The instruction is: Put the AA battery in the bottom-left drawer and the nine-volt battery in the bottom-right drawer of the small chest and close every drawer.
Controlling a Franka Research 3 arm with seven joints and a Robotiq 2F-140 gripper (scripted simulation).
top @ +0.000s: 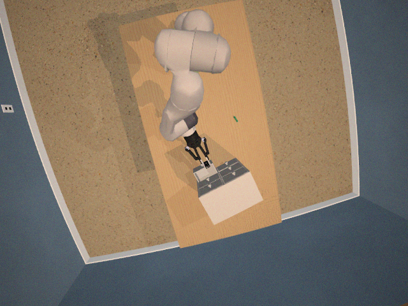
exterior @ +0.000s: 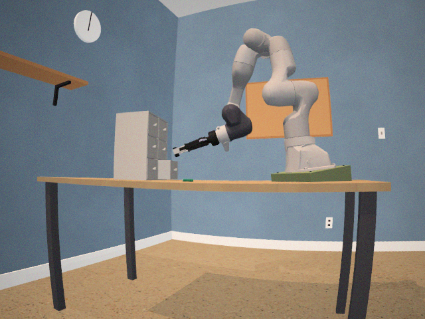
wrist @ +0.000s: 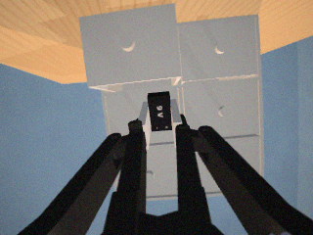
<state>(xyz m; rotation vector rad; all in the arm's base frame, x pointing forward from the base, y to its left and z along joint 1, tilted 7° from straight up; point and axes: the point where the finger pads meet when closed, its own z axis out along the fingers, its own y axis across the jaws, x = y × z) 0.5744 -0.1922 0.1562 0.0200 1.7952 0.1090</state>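
Gripper nearly closed, 9V batt. pinched btwn. pads, mid-frame in wrist view, nr. open drawer. Prob. small, rigid, fairly heavy for size, smooth-cased; best gripped by long sides, clear of terminals.

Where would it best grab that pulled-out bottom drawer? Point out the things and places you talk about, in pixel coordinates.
Probably by the small knob (exterior: 176,169) (wrist: 128,47), from straight in front, a finger on either side: it juts from the flat front of the drawer (top: 201,174) (exterior: 165,169) (wrist: 152,31), offering something to pinch.
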